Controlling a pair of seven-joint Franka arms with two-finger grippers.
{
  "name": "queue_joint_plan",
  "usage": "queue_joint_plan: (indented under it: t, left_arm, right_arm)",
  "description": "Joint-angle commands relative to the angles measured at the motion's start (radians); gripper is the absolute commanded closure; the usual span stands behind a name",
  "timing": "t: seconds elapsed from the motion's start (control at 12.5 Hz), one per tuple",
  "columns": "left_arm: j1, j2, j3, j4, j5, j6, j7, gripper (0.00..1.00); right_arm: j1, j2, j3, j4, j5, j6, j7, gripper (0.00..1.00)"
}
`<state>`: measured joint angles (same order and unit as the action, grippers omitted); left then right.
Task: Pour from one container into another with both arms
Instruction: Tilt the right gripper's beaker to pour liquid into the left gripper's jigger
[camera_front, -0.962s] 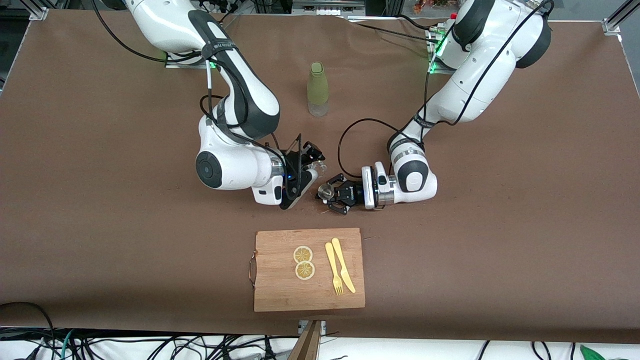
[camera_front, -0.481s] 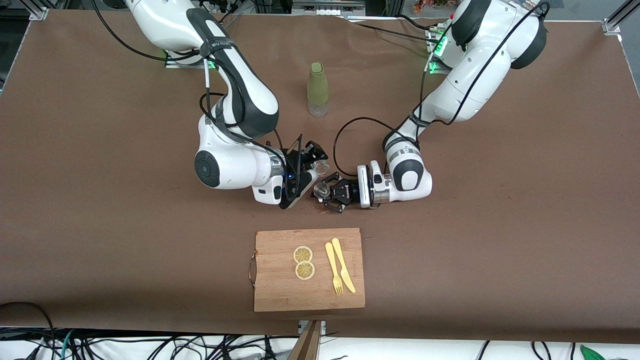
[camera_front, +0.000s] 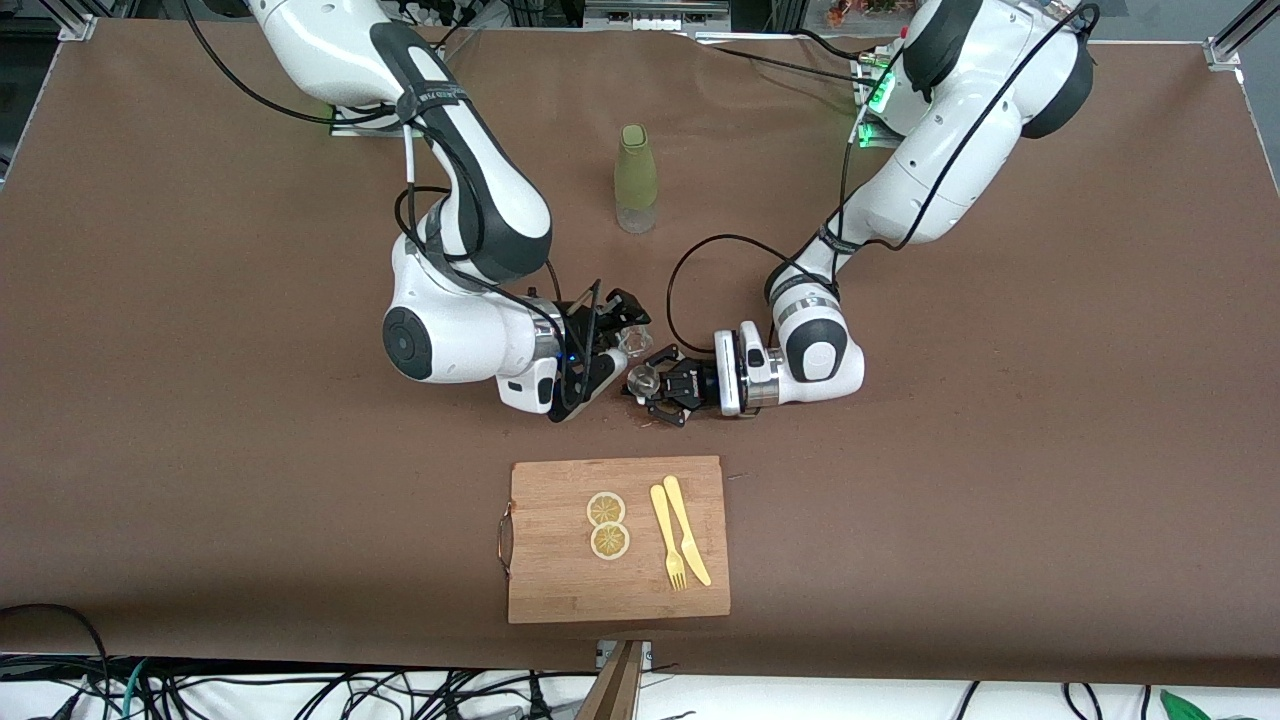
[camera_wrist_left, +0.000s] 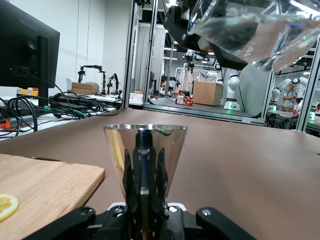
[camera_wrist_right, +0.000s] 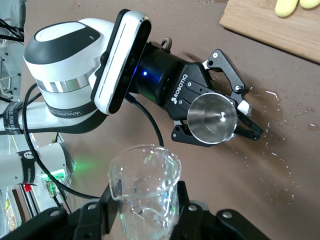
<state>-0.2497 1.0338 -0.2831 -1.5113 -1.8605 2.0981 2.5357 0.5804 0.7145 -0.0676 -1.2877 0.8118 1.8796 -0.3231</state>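
Note:
My right gripper (camera_front: 620, 336) is shut on the tiny clear glass cup (camera_front: 628, 340), which is tilted, its mouth toward the jigger. The cup (camera_wrist_right: 145, 192) sits between the right gripper's (camera_wrist_right: 145, 207) black fingers. My left gripper (camera_front: 652, 386) is shut on the shiny steel jigger (camera_front: 643, 379), which stands upright with its open cone up. The cup (camera_wrist_left: 250, 32) hangs just above and beside the jigger (camera_wrist_left: 145, 150), whose waist the left gripper (camera_wrist_left: 145, 175) clamps. Both are over the brown table, between the bottle and the cutting board.
An olive-green bottle (camera_front: 636, 178) stands farther from the camera than the grippers. A wooden cutting board (camera_front: 560, 590) nearer the camera carries two lemon slices (camera_front: 606, 508) and a yellow fork and knife (camera_front: 678, 540). Water drops (camera_wrist_right: 272, 130) spot the cloth under the jigger.
The left gripper has slid the jigger a little toward the right arm's end. The right arm has shifted slightly, but the glass has hardly moved.

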Motion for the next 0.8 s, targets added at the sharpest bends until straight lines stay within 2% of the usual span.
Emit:
queue_joint_plan:
  t: [0.0, 0.32, 0.72]
  left_arm:
    - [-0.014, 0.006, 0.005, 0.019, -0.042, 0.003, 0.025, 1.0]
    - [-0.014, 0.006, 0.005, 0.019, -0.043, 0.005, 0.023, 1.0]
    - [-0.016, 0.009, 0.005, 0.014, -0.042, 0.005, 0.025, 1.0]
  right_arm:
    - [0.018, -0.012, -0.008, -0.022, 0.047, 0.001, 0.029, 0.78]
    - [0.036, 0.005, -0.043, -0.022, 0.092, 0.009, 0.022, 0.78]
    - [0.036, 0.022, -0.044, -0.021, 0.13, 0.016, 0.025, 0.78]
